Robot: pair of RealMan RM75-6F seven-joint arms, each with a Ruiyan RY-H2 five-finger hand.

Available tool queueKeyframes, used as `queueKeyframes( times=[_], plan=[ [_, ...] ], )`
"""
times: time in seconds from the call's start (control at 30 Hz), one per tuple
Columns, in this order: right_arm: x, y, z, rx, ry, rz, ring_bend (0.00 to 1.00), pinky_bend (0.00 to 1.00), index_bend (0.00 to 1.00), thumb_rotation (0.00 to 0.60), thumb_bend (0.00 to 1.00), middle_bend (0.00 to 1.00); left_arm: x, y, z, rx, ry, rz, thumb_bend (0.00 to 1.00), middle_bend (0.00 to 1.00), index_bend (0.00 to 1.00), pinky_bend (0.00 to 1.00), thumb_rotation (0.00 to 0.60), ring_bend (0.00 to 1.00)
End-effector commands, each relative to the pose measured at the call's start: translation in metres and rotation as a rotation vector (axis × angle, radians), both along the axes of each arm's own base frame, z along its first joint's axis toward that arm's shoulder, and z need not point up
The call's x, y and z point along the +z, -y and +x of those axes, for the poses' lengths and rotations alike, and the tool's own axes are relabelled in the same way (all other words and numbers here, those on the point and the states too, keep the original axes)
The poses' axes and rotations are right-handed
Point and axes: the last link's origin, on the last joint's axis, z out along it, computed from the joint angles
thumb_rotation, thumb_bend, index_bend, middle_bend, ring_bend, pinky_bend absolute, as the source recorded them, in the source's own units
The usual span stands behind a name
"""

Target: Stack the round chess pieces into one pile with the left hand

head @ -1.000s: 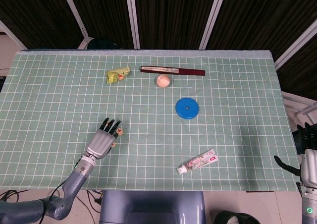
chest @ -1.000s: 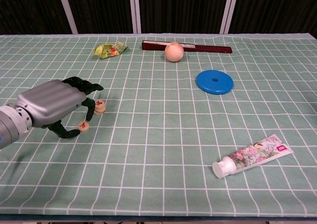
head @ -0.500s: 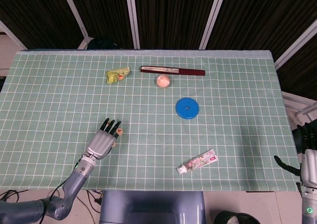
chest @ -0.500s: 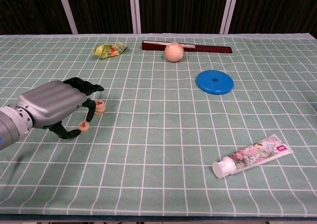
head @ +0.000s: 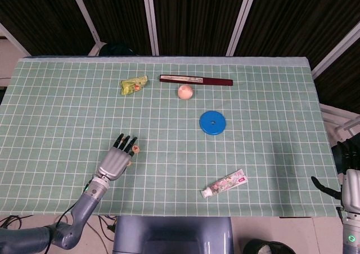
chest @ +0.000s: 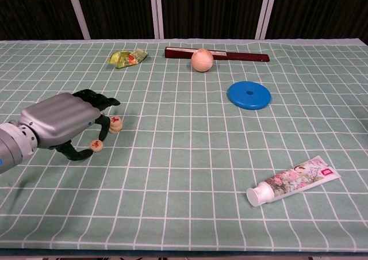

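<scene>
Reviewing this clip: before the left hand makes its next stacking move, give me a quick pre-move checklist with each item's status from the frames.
1. Left hand at the pieces: ok, fingers curled beside them.
2. Loose chess piece pinched at the fingertips: ok by the chest view, though whether it is clear of the table: cannot tell.
3. Target pile upright: ok, it looks like two pieces stacked.
4. Path from piece to pile unobstructed: ok, only bare cloth between them.
5. Right hand out of the way: ok, off the table's right edge.
6. Everything already in one pile: not ok.
</scene>
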Motion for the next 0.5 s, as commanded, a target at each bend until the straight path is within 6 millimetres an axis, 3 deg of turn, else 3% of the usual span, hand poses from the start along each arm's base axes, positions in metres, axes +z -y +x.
queueKeyframes(
  times=[0.03,0.27,0.5],
  plan=[
    [0.000,0.000,0.000,0.001,0.000,-0.001,0.00,0.00,0.09,0.600,0.23,0.01,0.000,0.000,-0.001,0.003,-0.004,-0.001,0.32,0.01,0.50,0.00,0.600,0.00],
    [0.000,0.000,0.000,0.000,0.000,0.000,0.00,0.00,0.09,0.600,0.23,0.01,0.004,-0.001,0.001,0.004,0.005,0.006,0.33,0.01,0.51,0.00,0.600,0.00],
    [-0.001,0.000,0.000,0.001,-0.001,-0.001,0.00,0.00,0.09,0.600,0.23,0.01,0.025,-0.012,0.018,-0.034,0.041,0.059,0.33,0.01,0.51,0.00,0.600,0.00]
  ],
)
